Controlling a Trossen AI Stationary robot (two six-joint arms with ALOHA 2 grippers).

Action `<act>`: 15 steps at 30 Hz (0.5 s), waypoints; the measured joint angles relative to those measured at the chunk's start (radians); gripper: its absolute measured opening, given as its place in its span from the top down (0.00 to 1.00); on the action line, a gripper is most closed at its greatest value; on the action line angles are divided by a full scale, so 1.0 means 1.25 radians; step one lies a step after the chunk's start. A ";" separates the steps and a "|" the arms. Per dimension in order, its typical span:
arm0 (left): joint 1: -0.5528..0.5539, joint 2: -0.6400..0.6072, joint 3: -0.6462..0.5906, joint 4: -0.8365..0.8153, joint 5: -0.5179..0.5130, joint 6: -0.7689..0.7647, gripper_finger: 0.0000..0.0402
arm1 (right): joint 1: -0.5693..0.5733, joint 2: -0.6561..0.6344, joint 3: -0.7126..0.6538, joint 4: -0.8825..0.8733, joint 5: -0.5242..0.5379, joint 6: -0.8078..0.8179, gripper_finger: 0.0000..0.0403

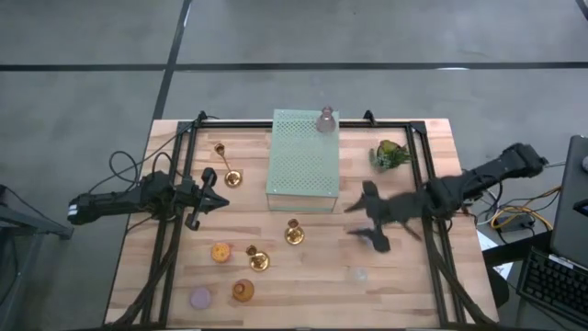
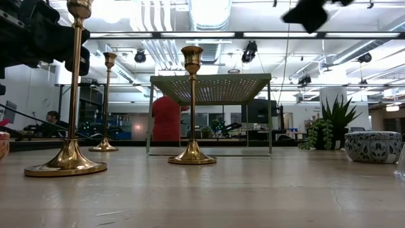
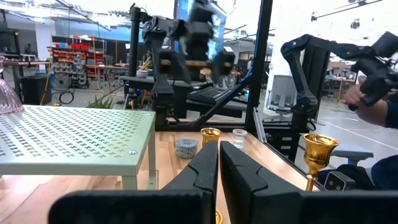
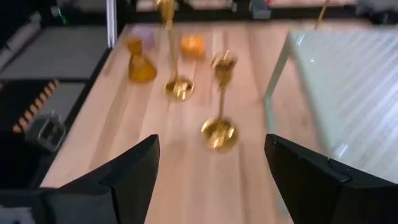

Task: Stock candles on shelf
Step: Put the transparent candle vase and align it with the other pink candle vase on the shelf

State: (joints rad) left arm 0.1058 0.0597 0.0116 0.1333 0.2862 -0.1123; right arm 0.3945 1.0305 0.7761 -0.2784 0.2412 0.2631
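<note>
The right pincer (image 1: 372,223) hangs above the wooden surface (image 1: 404,285) with its jaws spread wide and nothing between them, poised just off the near right corner of the pale mint-green perforated metal shelf (image 1: 303,161). One mauve-pink glass candle (image 1: 325,120) already stands on the shelf's far right corner, well beyond the pincer, so stocking appears to have only begun. The nearest unstocked pieces are a speckled blue-grey bowl, right under the pincer, and a small clear glass votive (image 1: 357,274), on the surface just in front of the pincer, likely next picks. The rest lie farther out to the pincer's left, past a brass candlestick (image 1: 294,233) that stands between: an orange round candle (image 1: 220,251), an amber jar candle (image 1: 243,291) and a lilac round candle (image 1: 200,297), grouped near the front left corner with a second brass candlestick (image 1: 257,260) among them. A small green plant (image 1: 390,154) sits behind the right pincer, beside the black metal frame (image 1: 423,161), clear of the work. The left pincer (image 1: 204,197) is clenched shut and empty, parked level with the shelf's left side, apparently waiting out of the way. Any reach toward the left cluster would have to thread past the upright candlesticks, which look easy to topple
</note>
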 joint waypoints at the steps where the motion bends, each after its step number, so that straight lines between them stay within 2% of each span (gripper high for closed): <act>1: 0.000 0.000 0.000 0.000 0.000 0.000 0.95 | 0.034 0.008 0.000 -0.018 0.027 0.029 0.31; 4: 0.000 0.000 0.000 0.000 0.000 0.000 0.95 | 0.121 0.038 0.000 -0.052 0.060 0.123 0.31; 8: 0.000 0.000 0.000 0.000 0.000 0.000 0.95 | 0.214 0.083 0.000 -0.110 0.060 0.269 0.31; 12: 0.000 0.000 0.000 0.000 0.000 0.000 0.95 | 0.287 0.129 0.000 -0.195 0.060 0.433 0.32; 15: 0.000 0.000 0.000 0.000 0.000 0.000 0.95 | 0.330 0.170 0.000 -0.206 0.061 0.511 0.33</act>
State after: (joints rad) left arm 0.1059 0.0594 0.0116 0.1329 0.2859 -0.1123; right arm 0.8074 1.2431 0.7757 -0.5354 0.3176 0.9014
